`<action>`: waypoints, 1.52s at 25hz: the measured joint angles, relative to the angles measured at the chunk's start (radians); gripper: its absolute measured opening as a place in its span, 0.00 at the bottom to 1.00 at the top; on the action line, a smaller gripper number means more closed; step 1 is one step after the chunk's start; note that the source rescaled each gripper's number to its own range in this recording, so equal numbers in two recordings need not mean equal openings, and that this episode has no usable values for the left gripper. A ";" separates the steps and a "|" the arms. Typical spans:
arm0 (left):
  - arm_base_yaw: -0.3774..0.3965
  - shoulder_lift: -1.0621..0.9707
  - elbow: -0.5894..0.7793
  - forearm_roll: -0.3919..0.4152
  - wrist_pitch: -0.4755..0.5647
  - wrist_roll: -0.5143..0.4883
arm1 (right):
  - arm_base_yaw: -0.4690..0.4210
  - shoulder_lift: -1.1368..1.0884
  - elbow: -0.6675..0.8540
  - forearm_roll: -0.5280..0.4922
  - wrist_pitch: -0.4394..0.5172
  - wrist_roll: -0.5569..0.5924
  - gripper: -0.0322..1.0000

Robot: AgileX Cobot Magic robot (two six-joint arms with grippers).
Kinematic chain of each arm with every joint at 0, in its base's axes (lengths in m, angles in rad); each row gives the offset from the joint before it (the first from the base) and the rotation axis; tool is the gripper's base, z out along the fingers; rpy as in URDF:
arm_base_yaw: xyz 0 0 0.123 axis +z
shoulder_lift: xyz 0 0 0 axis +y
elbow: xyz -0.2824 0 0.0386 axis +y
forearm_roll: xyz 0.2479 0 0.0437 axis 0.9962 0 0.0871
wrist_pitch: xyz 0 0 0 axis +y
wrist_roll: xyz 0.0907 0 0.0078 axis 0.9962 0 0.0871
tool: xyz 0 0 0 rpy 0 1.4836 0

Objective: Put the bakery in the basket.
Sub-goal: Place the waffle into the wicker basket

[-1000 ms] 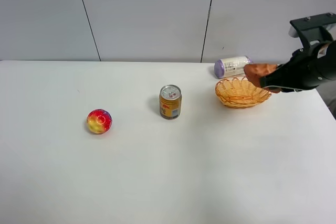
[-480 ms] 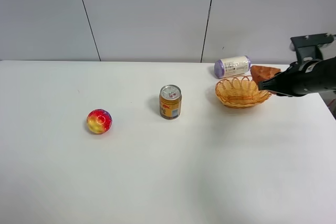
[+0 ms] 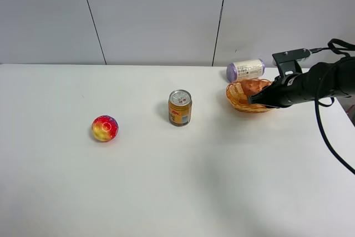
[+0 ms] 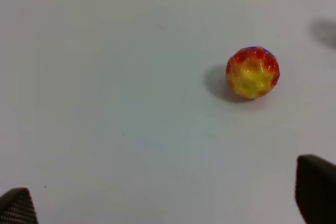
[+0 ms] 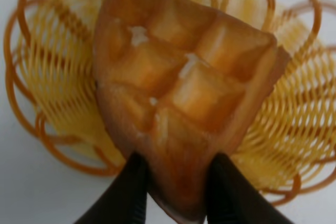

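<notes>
The bakery [image 5: 178, 93] is an orange-brown wedge with a bumpy grid top. My right gripper [image 5: 173, 195] is shut on its narrow end and holds it just over the wicker basket [image 5: 47, 72]. In the exterior high view the basket [image 3: 237, 97] stands at the back right of the table, with the bakery [image 3: 254, 86] over its middle and my right gripper [image 3: 260, 97] reaching in from the right. My left gripper [image 4: 168, 203] is open and empty; only its two dark fingertips [image 4: 315, 187] show above bare table. It is out of the exterior high view.
A rainbow-coloured ball [image 3: 105, 128] lies at the left and also shows in the left wrist view [image 4: 252, 72]. A drink can [image 3: 179, 107] stands upright mid-table. A white-and-purple cylinder [image 3: 244, 70] lies on its side behind the basket.
My right gripper has moved left and down with the bakery, from beside the basket's right rim to over its middle. The other objects have not moved.
</notes>
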State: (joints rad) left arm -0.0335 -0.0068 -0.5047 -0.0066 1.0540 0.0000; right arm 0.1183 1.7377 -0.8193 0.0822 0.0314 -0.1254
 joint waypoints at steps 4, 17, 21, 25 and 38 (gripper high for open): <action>0.000 0.000 0.000 0.000 0.000 0.000 | 0.001 0.000 -0.002 0.000 0.001 0.000 0.03; 0.000 0.000 0.000 0.000 0.000 0.000 | 0.001 0.000 -0.002 0.000 -0.073 -0.070 0.10; 0.000 0.000 0.000 0.000 0.000 0.000 | 0.001 0.000 -0.002 0.000 -0.067 -0.076 0.38; 0.000 0.000 0.000 0.000 0.000 0.000 | 0.001 0.000 -0.002 0.000 -0.043 -0.076 0.55; 0.000 0.000 0.000 0.000 0.000 0.000 | 0.002 -0.483 -0.002 0.081 0.217 -0.031 0.58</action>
State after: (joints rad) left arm -0.0335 -0.0068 -0.5047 -0.0066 1.0540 0.0000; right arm 0.1205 1.2547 -0.8217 0.1629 0.2485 -0.1562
